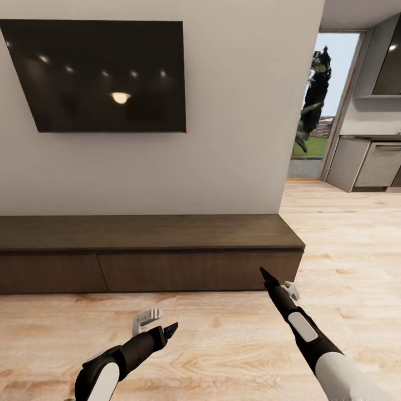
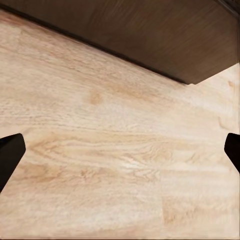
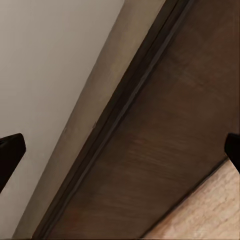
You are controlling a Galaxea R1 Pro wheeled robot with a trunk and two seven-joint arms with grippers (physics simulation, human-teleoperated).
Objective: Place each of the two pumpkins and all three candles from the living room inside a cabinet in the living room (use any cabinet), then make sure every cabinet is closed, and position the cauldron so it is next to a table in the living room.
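Closed cabinet point(image 1: 150, 253) below unbranded wall television point(image 1: 103, 75); left gripper point(image 1: 161, 327) and right gripper point(image 1: 274, 281) spread wide, empty

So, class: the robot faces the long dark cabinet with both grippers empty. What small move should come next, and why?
Probably ease the right gripper forward to the right drawer front of the cabinet to pull it open. Both drawer fronts sit flush and shut, the right gripper's open fingers already point at that panel, and the left gripper hangs lower over the floor.
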